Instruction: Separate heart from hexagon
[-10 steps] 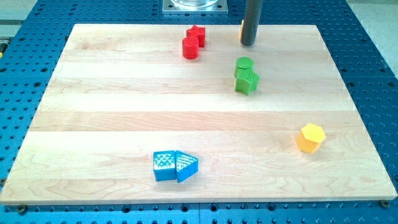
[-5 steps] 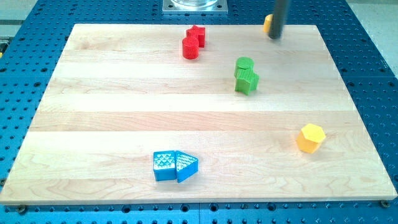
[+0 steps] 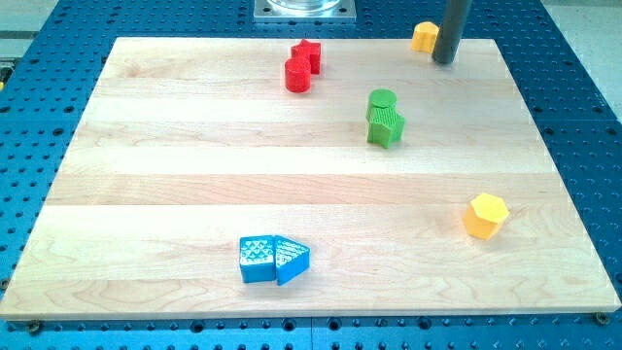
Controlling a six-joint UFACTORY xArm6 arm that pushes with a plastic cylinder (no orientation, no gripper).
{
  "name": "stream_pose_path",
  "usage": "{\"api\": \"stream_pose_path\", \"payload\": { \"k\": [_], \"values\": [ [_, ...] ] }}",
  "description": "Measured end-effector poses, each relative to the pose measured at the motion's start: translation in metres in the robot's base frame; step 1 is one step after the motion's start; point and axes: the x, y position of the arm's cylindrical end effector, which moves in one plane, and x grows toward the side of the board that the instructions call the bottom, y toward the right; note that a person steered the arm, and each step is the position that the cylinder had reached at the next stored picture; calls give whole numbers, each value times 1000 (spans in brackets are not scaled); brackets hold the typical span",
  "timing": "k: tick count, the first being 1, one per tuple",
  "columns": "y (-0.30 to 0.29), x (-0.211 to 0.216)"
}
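A small yellow block (image 3: 423, 37), its shape hard to make out, lies at the top edge of the wooden board (image 3: 194, 156), right of centre. My tip (image 3: 444, 61) stands just to its right and slightly below, close to it. The yellow hexagon (image 3: 485, 215) lies far away near the board's right side, low in the view.
A red star (image 3: 307, 53) and a red cylinder (image 3: 297, 75) touch at the top centre. A green cylinder (image 3: 382, 100) and a green block (image 3: 386, 126) touch below the tip. Two blue blocks (image 3: 274, 260) sit together near the bottom edge.
My tip moved right along the top edge, from in front of the small yellow block to its right. The yellow block shifted right with it and now shows fully.
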Motion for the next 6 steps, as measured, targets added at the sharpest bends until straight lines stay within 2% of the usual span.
{"api": "stream_pose_path", "payload": {
  "k": [1,2,3,4,5,6],
  "values": [
    [-25,26],
    [-26,-41],
    [-28,-90],
    [-26,-90],
    [42,-60],
    [79,-24]
  ]
}}
